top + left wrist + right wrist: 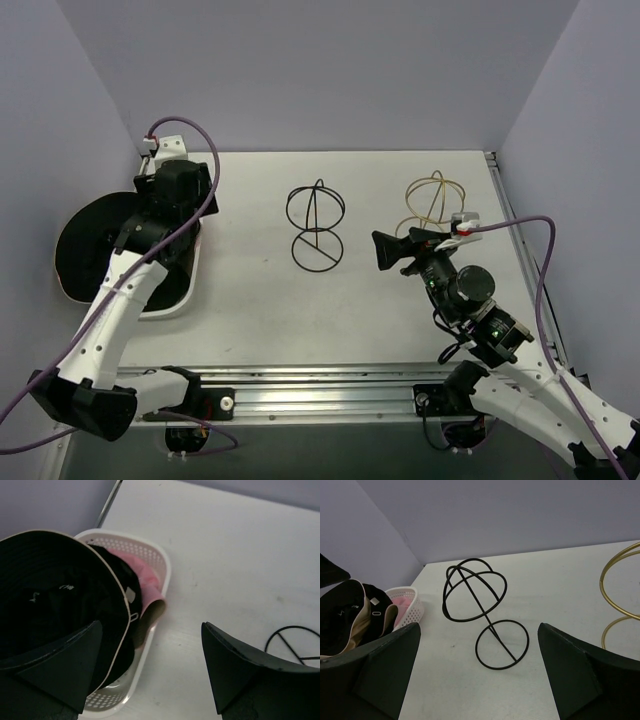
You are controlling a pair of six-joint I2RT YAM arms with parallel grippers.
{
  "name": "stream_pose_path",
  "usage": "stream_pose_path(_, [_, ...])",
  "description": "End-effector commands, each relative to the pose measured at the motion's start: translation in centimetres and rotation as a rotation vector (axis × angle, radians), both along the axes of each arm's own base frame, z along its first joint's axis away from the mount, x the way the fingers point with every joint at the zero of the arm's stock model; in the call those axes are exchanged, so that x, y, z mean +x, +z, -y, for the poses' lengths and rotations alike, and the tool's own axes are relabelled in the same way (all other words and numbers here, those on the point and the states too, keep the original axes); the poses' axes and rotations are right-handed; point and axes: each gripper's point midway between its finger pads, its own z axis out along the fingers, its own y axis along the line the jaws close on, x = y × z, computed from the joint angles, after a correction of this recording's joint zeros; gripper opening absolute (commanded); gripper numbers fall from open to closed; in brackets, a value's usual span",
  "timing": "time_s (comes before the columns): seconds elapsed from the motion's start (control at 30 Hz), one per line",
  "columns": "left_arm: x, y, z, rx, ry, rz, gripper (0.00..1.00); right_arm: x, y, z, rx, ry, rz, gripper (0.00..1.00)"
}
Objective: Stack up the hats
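Hats sat in one heap at the left edge of the table (225,555), in and over the white basket (162,565). Topmost was the big black hat (50,595): opening up, dark lining showing, thin beige edge round the brim. It was tilted and overhung the basket's outer side. Under it lay a second black hat (117,572) with a small pale tag visible. The pink hat (149,580) was crumpled lower down against the basket wall. The beige hat (152,617) had its brim drooping over the rim on the table side. Couldn't tell if more were buried underneath.
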Motion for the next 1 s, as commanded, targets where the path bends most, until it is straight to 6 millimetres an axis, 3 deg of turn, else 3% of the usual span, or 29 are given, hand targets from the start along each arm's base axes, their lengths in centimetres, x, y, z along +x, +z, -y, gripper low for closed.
stream_pose_path(0.0, [-1.1, -3.6, -2.7, 0.046, 0.018, -0.194, 0.88, 0.0, 1.8, 0.0, 0.052, -0.005, 0.051, 1.0])
stream_pose_path(0.13, [0.0, -7.7, -4.6, 0.11, 0.084, -0.332, 0.82, 0.4, 1.4, -0.3, 0.03, -0.007, 0.018, 1.0])
stream_pose_path(0.23, [0.5, -9.6, -5.6, 0.16, 0.124, -0.401, 0.77, 0.7, 0.8, -0.4, 0.018, -0.015, 0.003, 0.99])
stream_pose_path(0.57, [1.3, -12.7, -7.9, 0.167, 0.193, -0.489, 0.69, 0.9, 0.7, -0.4, 0.005, -0.021, -0.008, 0.99])
stream_pose_path(0.63, [1.4, -12.8, -8.1, 0.158, 0.198, -0.49, 0.58, 0.9, 0.7, -0.3, 0.005, -0.023, -0.006, 0.99])
stream_pose_path(0.7, [1.6, -12.6, -7.9, 0.144, 0.187, -0.484, 0.39, 0.9, 0.7, -0.3, 0.005, -0.028, -0.006, 0.99])
stream_pose_path(0.77, [1.9, -12.1, -7.6, 0.132, 0.17, -0.465, 0.29, 0.9, 0.6, -0.3, 0.001, -0.026, -0.011, 0.99])
stream_pose_path(0.8, [2.1, -11.9, -7.3, 0.12, 0.152, -0.456, 0.2, 1.0, 0.5, -0.4, -0.003, -0.026, -0.014, 0.99])
stream_pose_path(0.9, [2.3, -9.8, -6.7, 0.092, 0.118, -0.394, 0.03, 1.1, 0.4, -0.6, -0.014, -0.022, -0.017, 0.99])
stream_pose_path(0.97, [1.9, -7.8, -6.3, 0.063, 0.091, -0.348, 0.02, 1.1, 0.4, -0.9, -0.019, -0.007, -0.013, 0.99])
